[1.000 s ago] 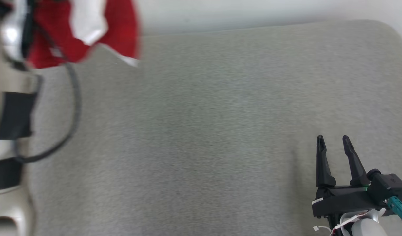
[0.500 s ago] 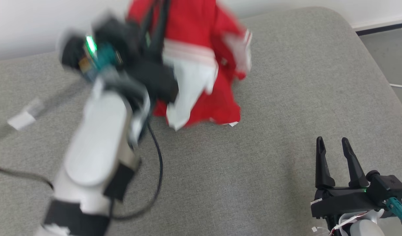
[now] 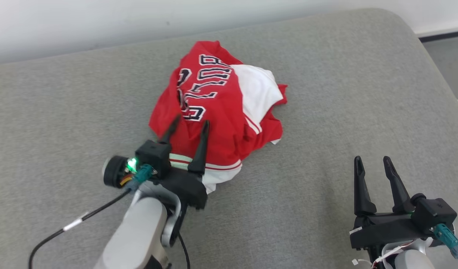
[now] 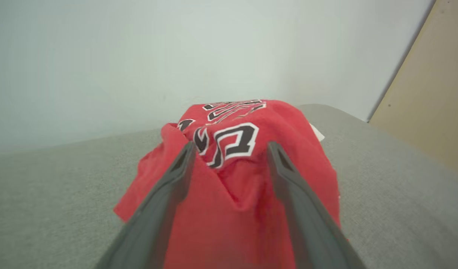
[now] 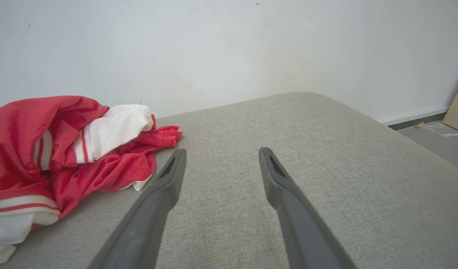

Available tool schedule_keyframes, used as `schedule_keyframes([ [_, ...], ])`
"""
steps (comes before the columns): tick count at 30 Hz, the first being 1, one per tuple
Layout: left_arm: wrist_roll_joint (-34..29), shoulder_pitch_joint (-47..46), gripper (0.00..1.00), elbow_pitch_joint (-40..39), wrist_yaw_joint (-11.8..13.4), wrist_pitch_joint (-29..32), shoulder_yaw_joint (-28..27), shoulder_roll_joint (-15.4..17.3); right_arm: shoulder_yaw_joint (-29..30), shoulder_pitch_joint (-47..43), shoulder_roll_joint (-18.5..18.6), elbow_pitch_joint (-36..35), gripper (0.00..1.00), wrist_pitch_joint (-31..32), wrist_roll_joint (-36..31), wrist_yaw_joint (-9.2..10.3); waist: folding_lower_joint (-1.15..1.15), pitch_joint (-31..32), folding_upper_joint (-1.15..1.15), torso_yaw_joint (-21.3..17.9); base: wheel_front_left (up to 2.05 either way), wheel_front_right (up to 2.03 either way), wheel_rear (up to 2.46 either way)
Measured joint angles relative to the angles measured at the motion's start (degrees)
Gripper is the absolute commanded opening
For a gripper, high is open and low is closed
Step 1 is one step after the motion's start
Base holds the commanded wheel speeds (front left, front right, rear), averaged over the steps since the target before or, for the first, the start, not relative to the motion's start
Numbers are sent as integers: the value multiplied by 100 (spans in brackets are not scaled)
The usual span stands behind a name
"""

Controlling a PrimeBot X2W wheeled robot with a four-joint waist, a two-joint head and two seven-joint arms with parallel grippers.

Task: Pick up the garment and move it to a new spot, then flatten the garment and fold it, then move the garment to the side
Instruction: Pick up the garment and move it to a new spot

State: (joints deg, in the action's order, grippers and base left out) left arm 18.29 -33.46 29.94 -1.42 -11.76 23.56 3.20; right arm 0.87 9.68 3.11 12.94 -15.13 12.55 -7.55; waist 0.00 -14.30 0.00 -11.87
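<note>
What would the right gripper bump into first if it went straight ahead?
Probably nothing near: the right gripper points over bare cushion toward the wall; the jersey lies left of that line.

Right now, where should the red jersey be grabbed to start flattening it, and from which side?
Probably the white striped hem of the jersey, taken from the near side. It lies as a free edge on the grey cushion facing the robot; the rest is bunched into a heap.
</note>
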Motion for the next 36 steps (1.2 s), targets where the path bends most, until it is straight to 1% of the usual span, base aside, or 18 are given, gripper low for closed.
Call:
schedule_keyframes([
  [3, -26, -83, 100, -180, 40, -235, -130, 76, 1, -37, 43, -29, 100, -1, -12, 0, 0, 92, 0, 112, 0, 0, 0],
  [8, -114, 115, 100, -726, 130, -327, -478, 371, -43, -170, 100, -67, 100, 0, -15, 0, 0, 293, 0, 347, 0, 0, 0],
  [9, -158, 357, 100, -1090, 164, -328, -706, 489, -68, -210, 112, -97, 100, 0, -16, 0, 0, 373, 0, 455, 0, 0, 0],
  [11, -193, 665, 100, -1439, 176, -328, -939, 595, -82, -254, 133, -119, 100, 0, -23, 0, -1, 455, 0, 561, 0, 0, 0],
  [17, -286, 1650, 100, -2114, 96, -328, -1524, 771, -129, -333, 186, -160, 100, 0, -45, 0, 0, 684, 0, 843, 0, 0, 0],
  [23, -428, 2465, 100, -2637, 33, -330, -2007, 688, -146, -489, 227, -219, 100, -1, -49, 0, -1, 873, 0, 1056, 0, 0, 0],
  [24, -428, 2465, 100, -2637, 33, -330, -2007, 688, -146, -489, 227, -219, 100, -1, -49, 0, -1, 873, 0, 1056, 0, 0, 0],
  [25, -477, 2695, 100, -2722, -11, -328, -2123, 625, -164, -542, 242, -223, 100, -1, -49, 0, 0, 927, 0, 1108, 0, 0, 0],
  [28, -541, 2994, 100, -2807, -98, -330, -2268, 493, -197, -592, 278, -249, 100, -1, -48, 0, -1, 995, 0, 1169, 0, 0, 0],
  [29, -541, 2994, 100, -2807, -98, -330, -2268, 493, -197, -592, 278, -249, 100, -1, -48, 0, -1, 995, 0, 1169, 0, 0, 0],
  [31, -612, 3187, 100, -2828, -200, -330, -2385, 387, -223, -645, 305, -248, 100, 0, -47, 0, -1, 1034, 0, 1209, 0, 0, 0],
  [33, -647, 3244, 100, -2810, -221, -328, -2404, 374, -235, -645, 311, -255, 100, 0, -47, 0, -1, 1040, 0, 1218, 0, 0, 0],
  [36, -662, 3344, 100, -2792, -293, -328, -2519, 236, -240, -685, 318, -260, 100, 0, -45, 0, -1, 1043, 0, 1230, 0, 0, 0],
])
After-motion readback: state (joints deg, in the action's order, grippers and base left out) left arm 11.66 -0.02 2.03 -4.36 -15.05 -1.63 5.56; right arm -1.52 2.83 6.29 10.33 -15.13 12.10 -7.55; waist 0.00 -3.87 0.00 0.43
